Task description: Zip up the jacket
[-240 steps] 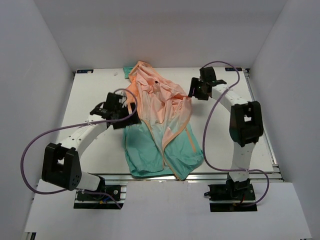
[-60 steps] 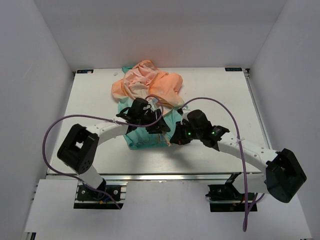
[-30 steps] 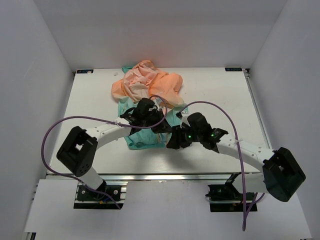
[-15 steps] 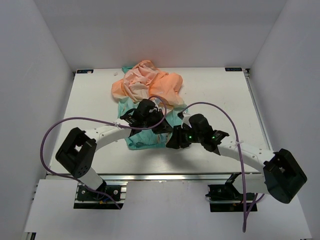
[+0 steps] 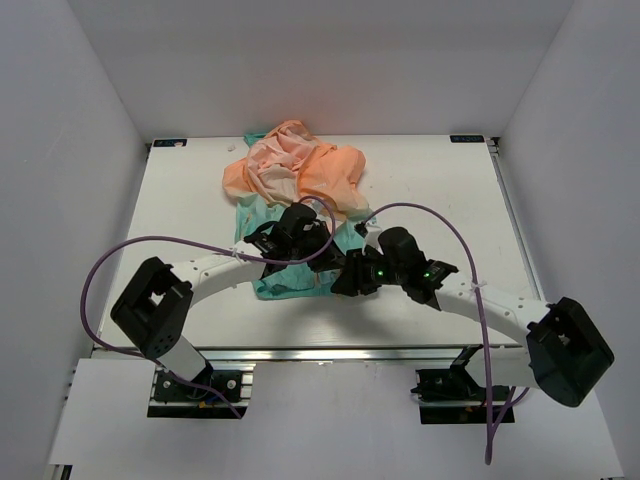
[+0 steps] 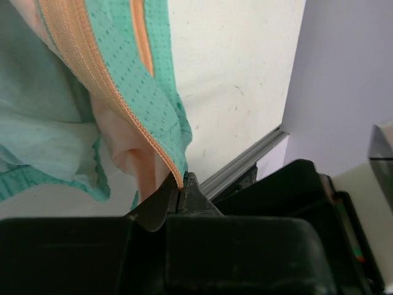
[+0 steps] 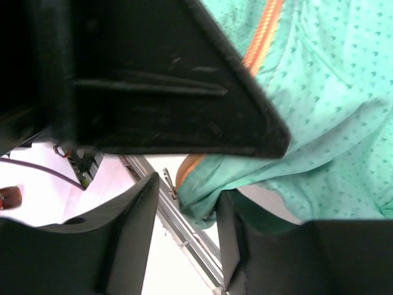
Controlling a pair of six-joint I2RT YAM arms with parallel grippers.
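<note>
The jacket (image 5: 296, 176) lies bunched at the table's middle back, peach on top and teal (image 5: 283, 282) toward the near side. My left gripper (image 5: 318, 256) is over the teal part. In the left wrist view my left gripper (image 6: 180, 184) is shut on the orange zipper edge (image 6: 98, 80), which hangs up from the jaws. My right gripper (image 5: 345, 281) sits just right of it. Seen from its wrist, my right gripper (image 7: 187, 190) is open, with the teal hem corner (image 7: 206, 184) and a small metal zipper pull (image 7: 171, 188) between its fingers (image 7: 132, 212).
The aluminium rail (image 5: 330, 352) runs along the table's near edge, close below both grippers. White walls enclose the table on the left, back and right. Purple cables (image 5: 440, 215) loop over both arms. In the right wrist view the left gripper's black body (image 7: 153, 80) fills the top.
Over the last second my left gripper has crept right and nearer, toward the right gripper, which has also moved a little. Eight seconds ago the jacket lay spread out; now it is bunched.
</note>
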